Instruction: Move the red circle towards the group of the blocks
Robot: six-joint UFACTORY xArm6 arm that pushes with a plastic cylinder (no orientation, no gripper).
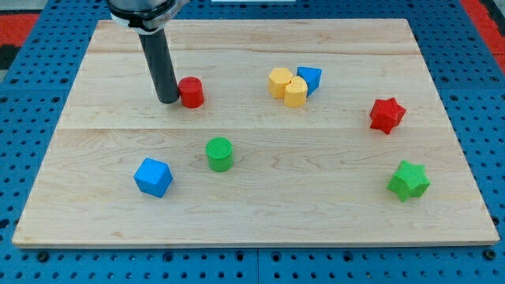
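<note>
The red circle [191,92] is a short red cylinder on the wooden board, left of centre near the view's top. My tip [169,101] stands right against its left side, touching or nearly touching it. The group of blocks lies to the right of the red circle: a yellow block [279,81], a second yellow block [296,92] and a blue block [309,79], all packed together.
A green cylinder [220,154] sits below the red circle. A blue cube [153,177] lies at the lower left. A red star [387,115] and a green star [409,181] are on the right side. The board [260,213] lies on a blue pegboard.
</note>
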